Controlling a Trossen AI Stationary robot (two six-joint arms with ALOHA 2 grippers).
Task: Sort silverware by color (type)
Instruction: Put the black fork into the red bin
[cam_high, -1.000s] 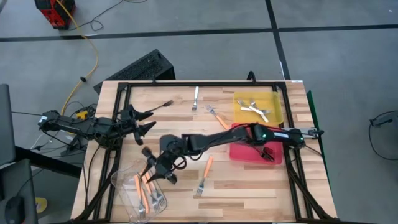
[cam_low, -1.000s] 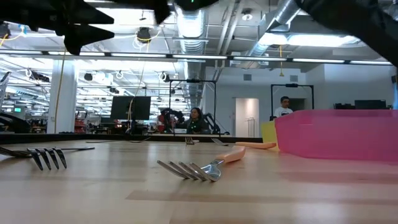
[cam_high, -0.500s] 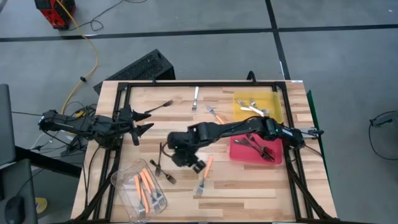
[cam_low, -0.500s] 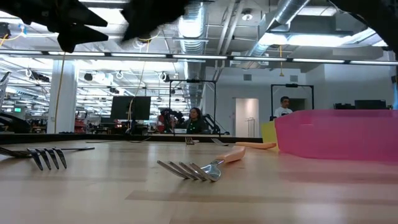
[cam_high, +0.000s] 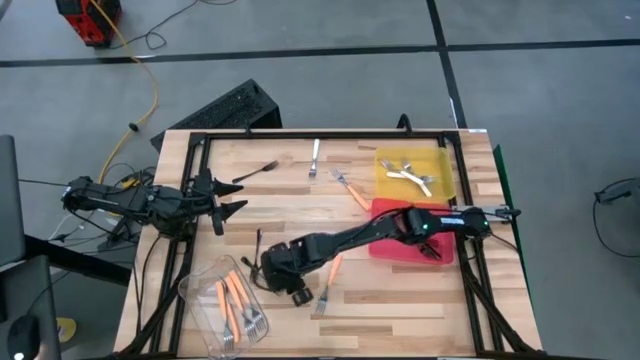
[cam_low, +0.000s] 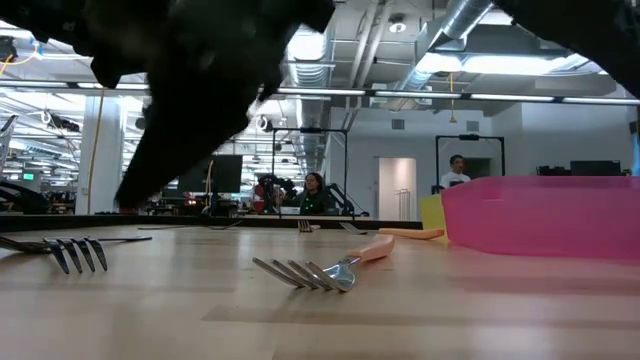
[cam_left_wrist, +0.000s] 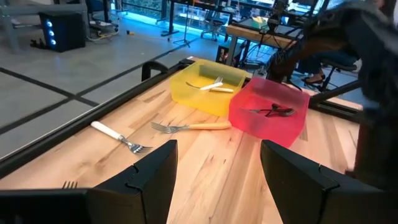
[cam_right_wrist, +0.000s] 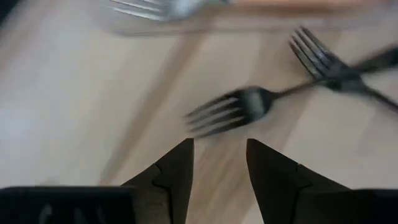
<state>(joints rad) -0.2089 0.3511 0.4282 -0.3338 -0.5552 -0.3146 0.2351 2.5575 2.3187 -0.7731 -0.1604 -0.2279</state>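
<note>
**Right arm swings back toward the black forks**

Wooden bench planks (cam_high: 300, 200) carry the scattered silverware under a wide workshop floor, with people seated far off in the low view. Half a second ago the right pincer (cam_high: 283, 277) was higher up over the middle of the bench; now it sits lower and nearer the clear tub (cam_high: 222, 310), just beside two crossed black forks (cam_right_wrist: 292, 81) that fill its wrist view. Its fingers stand apart with nothing between them. A second ago it was at the tub itself, where orange-handled forks (cam_high: 232, 298) lie, so a drop there looks finished and a fresh pick appears to be starting.

The left pincer (cam_high: 225, 197) has not moved, waiting open and empty at the left edge, near another black fork (cam_high: 258, 170).

Elsewhere, the yellow tray (cam_high: 440, 160) holds white-handled forks (cam_high: 410, 176), and the red tray (cam_high: 385, 245) holds dark ones. Loose pieces remain: a white-handled fork (cam_high: 314, 158) at the far edge and orange-handled forks (cam_high: 349, 189) mid-bench. Sorting seems roughly halfway.
</note>
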